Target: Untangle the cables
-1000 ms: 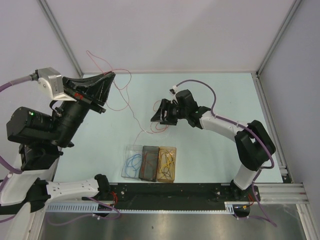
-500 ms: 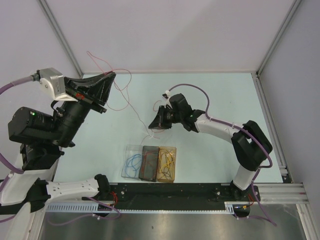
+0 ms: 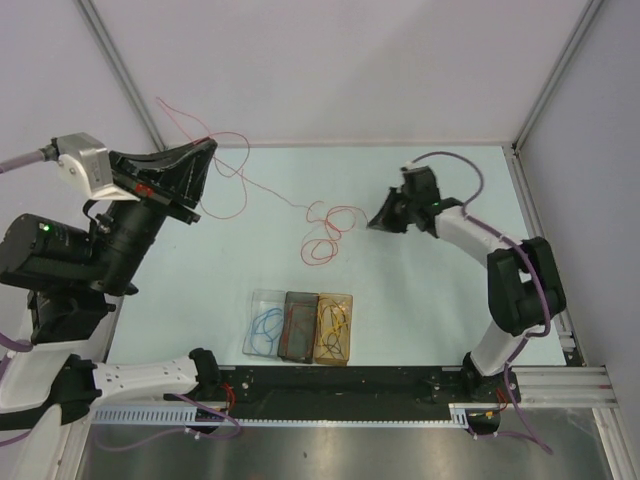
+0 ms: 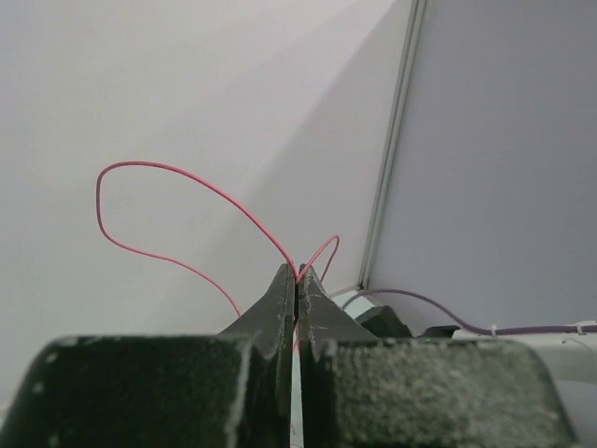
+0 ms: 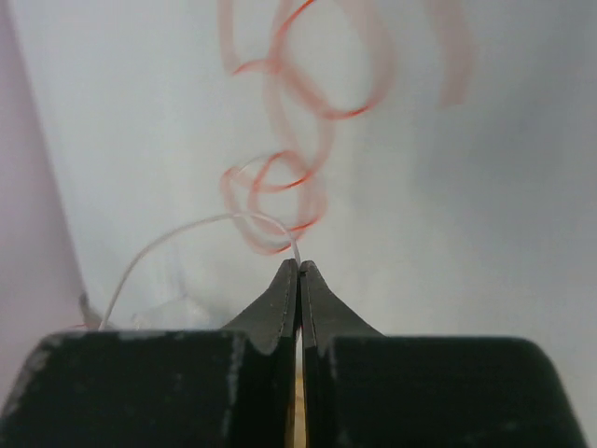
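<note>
A thin red cable (image 3: pixel 312 212) runs from my left gripper (image 3: pixel 207 148), raised at the back left, down to loose loops on the pale table (image 3: pixel 450 300). In the left wrist view the left gripper (image 4: pixel 297 271) is shut on the red cable (image 4: pixel 187 175), which arcs out above the tips. My right gripper (image 3: pixel 372 224) is to the right of the loops. Its jaws (image 5: pixel 298 264) are shut on a pale wire (image 5: pixel 205 220) that curves away to the left. Blurred red loops (image 5: pixel 280 187) lie beyond the tips.
A three-part tray (image 3: pixel 300 296) stands near the front edge. It holds a blue cable (image 3: pixel 265 325), a dark one (image 3: pixel 300 328) and an orange-yellow one (image 3: pixel 335 325). Grey walls and a frame post (image 3: pixel 555 75) enclose the table.
My right gripper closed on the pale wire and pulled back to the right, away from the loops. My left arm shifted only very slightly left and the red cable stretched out across the table.
</note>
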